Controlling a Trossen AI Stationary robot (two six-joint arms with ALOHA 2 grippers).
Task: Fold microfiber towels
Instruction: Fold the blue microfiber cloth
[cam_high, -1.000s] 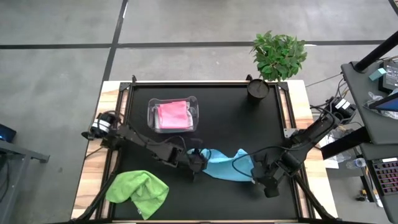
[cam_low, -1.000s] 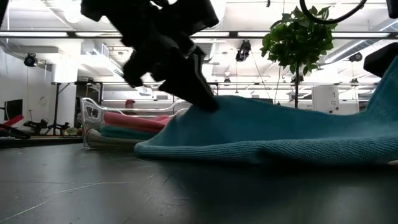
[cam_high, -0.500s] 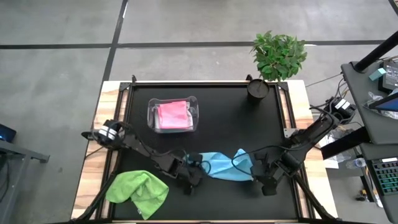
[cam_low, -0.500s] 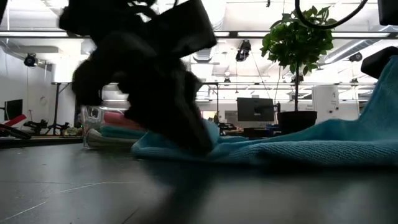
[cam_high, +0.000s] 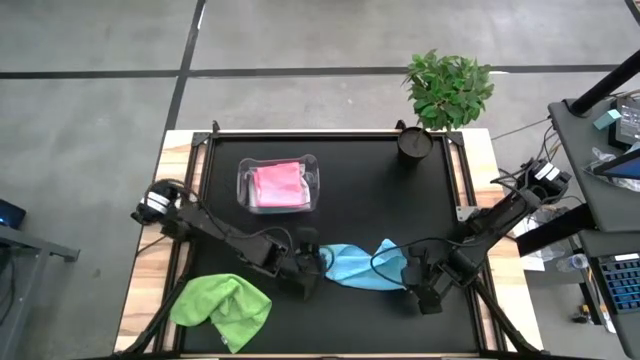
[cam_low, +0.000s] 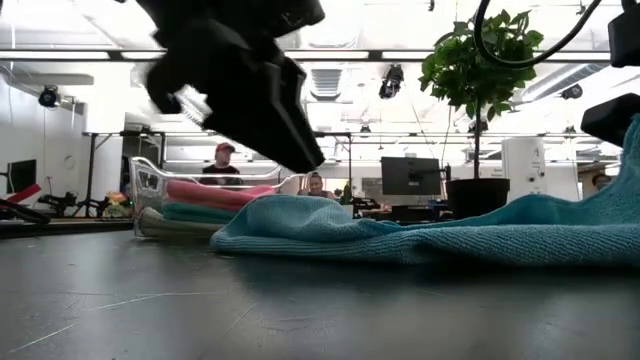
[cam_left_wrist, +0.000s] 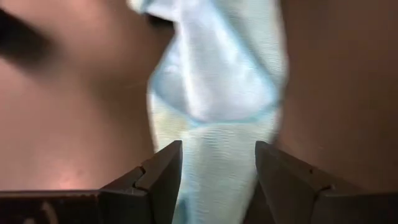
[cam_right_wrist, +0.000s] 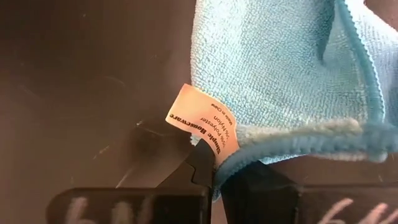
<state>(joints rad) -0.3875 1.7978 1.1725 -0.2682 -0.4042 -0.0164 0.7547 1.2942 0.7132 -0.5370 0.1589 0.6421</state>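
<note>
A light blue microfiber towel (cam_high: 358, 264) with a slightly darker blue stitched hem lies on the black table top (cam_high: 360, 190), its pale peach label (cam_right_wrist: 204, 126) printed in dark text. A lime green towel (cam_high: 222, 306) lies mostly on the table's black top. A pink towel (cam_high: 277, 184) tops the clear tub (cam_high: 243, 182). Green leaves (cam_high: 449, 86) rise above a black pot (cam_high: 414, 143).

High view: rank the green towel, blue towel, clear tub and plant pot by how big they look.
1. Green towel, bunched at the table's front left.
2. Blue towel, about level with the clear tub holding the pink towel; too close to rank.
3. Plant pot, clearly smallest.
</note>
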